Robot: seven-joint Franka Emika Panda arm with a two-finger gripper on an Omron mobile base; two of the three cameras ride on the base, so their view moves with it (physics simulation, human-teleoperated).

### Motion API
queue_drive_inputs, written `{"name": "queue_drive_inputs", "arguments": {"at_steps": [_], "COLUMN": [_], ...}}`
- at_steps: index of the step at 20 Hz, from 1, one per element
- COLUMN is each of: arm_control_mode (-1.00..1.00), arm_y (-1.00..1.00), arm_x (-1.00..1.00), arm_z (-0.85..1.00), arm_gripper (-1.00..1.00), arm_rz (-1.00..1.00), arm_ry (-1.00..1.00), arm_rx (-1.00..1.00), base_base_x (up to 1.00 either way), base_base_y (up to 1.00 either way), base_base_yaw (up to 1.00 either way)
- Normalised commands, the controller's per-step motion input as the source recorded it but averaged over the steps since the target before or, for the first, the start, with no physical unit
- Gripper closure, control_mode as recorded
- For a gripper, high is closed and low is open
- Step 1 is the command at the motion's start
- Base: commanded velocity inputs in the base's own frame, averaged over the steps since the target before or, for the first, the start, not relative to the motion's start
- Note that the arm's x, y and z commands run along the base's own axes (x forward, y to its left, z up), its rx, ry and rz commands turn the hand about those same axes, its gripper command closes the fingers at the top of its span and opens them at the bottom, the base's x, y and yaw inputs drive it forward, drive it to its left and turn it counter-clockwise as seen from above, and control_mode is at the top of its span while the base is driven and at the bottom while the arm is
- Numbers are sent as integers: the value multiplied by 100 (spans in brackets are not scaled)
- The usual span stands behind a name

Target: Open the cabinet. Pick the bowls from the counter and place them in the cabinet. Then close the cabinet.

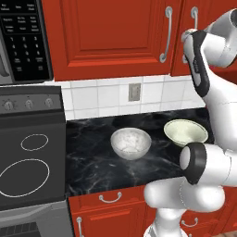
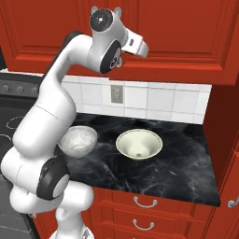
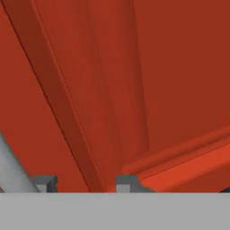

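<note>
Step in hand looks like opening the cabinet (image 1: 111, 32): the left red door sits flush and shut, the right one stands slightly ajar, and the arm is raised with the claw (image 3: 81, 182) pressed up close to the door panel. In the hand view two small grey fingertips (image 3: 128, 182) stand a moderate way apart at the bottom, nothing visibly between them, and a grey bar, probably a door handle (image 3: 11, 168), runs diagonally just outside the left tip, so the claw is partly open and holding nothing as far as I can tell. Judgement: the handle is beside the claw, not inside it, so the claw should shift sideways toward that bar until the bar sits between the tips, then close and pull out along the door's swing, not straight back. In the left base view two silver handles (image 1: 165, 34) hang near the middle seam of the cabinet, and the wrist is right beside the one on the far door; which one the hand view shows I cannot tell. Both bowls are below the cabinet on the black counter (image 1: 92, 171): the grey stone bowl (image 1: 130, 143) under the near door, the cream bowl (image 1: 185, 132) beside it, apart, not touching. Neither is moved yet. Risk: the tips slip off the curved bar if the grip is too shallow; the door swinging out may meet the arm's elbow.
</note>
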Motion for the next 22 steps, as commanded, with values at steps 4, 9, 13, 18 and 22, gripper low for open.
{"name": "queue_drive_inputs", "arguments": {"at_steps": [4, 9, 13, 18, 22], "arm_control_mode": [-100, -100, -100, -100, -100], "arm_y": [-100, -100, -100, -100, -81], "arm_x": [-99, -100, -89, -96, -99], "arm_z": [0, 0, 0, 0, -16], "arm_gripper": [100, 100, 100, 100, 100], "arm_rz": [-2, 4, 16, 19, 25], "arm_ry": [-12, -33, -45, -44, -60], "arm_rx": [25, 21, 15, 13, 5], "base_base_x": [0, 0, 0, 0, 0], "base_base_y": [0, 0, 0, 0, 0], "base_base_yaw": [0, 0, 0, 0, 0]}}
